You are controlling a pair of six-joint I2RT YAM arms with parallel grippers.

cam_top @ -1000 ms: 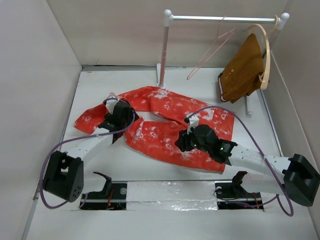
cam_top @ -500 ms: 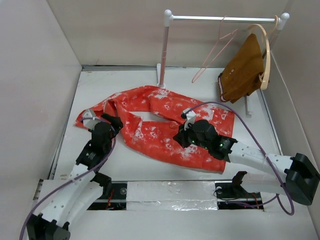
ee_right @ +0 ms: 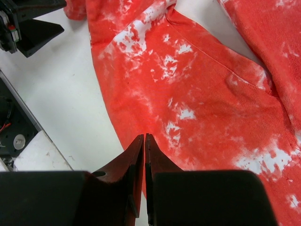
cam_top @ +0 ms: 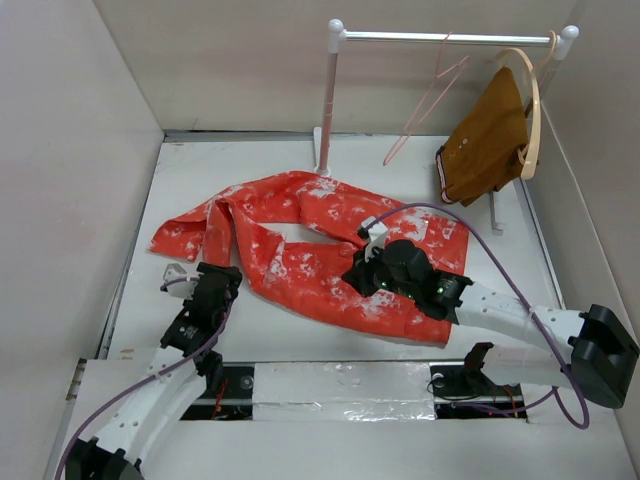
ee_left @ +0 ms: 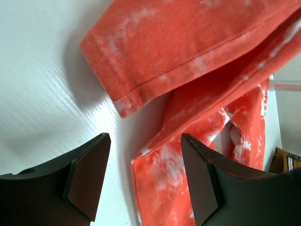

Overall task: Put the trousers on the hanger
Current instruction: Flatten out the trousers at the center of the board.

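Orange-red white-splotched cloth trousers (cam_top: 320, 235) sprawled on white table (cam_top: 190, 170). Thin pale-pink rod hanger (cam_top: 428, 100) on white rail (cam_top: 450, 37), beside mustard-brown garment (cam_top: 490, 140). Left gripper (ee_left: 143, 160) wide open, empty, by leg hem. Right gripper (ee_right: 144, 139) fingers pressed together above trousers; pinch unclear

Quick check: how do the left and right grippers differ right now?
The left gripper is open, the right gripper shut. The left is over bare table just short of a leg hem of the trousers; the right is over the trousers' broad part. The left holds nothing; whether the right pinches cloth is unclear. Both are low, far from the hanger.
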